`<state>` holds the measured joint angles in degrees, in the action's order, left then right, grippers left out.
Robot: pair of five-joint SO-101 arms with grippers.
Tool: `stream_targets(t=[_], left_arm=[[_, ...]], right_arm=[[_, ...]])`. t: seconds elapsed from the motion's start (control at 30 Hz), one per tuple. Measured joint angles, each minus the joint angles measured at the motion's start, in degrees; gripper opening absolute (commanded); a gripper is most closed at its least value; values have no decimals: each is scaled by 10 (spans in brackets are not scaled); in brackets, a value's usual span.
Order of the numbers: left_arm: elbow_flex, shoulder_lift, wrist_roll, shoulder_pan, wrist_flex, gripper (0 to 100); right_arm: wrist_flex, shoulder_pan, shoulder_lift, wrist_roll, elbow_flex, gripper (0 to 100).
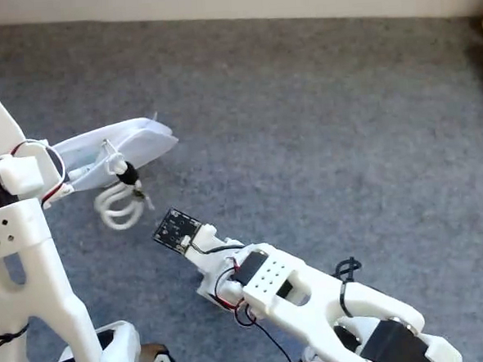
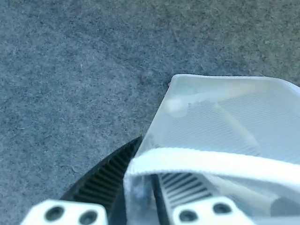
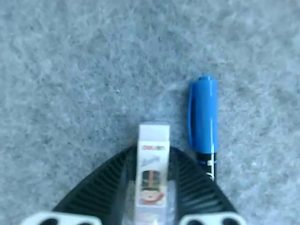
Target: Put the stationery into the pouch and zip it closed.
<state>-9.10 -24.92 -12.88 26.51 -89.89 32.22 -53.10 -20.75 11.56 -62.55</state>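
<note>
Right gripper (image 3: 152, 187) clamps a white block (image 3: 153, 159) beside a blue pen (image 3: 202, 112); overhead, your arm (image 1: 314, 295) covers both. Left gripper (image 2: 145, 187) pinches the pouch (image 2: 225, 117).

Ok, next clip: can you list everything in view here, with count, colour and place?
pouch: one, translucent white mesh, far left of the carpet, one edge held by the left gripper
cord loop: one, white, on the pouch's near side
eraser: one, white with a printed sleeve, in the right gripper
pen: one, blue cap, on the carpet beside the eraser, not touching it
carpet: one, grey, under everything
left gripper: one, black fingers, shut on the pouch
right gripper: one, black fingers, shut on the eraser
</note>
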Motion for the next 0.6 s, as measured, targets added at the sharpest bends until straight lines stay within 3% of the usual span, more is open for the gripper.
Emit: stream_targets(t=[0.27,0.6], left_arm=[[0,0,0,0,0,10],[-3,0,0,0,0,10]], right_arm=[[0,0,0,49,0,5],[135,0,-1,55,36,9]])
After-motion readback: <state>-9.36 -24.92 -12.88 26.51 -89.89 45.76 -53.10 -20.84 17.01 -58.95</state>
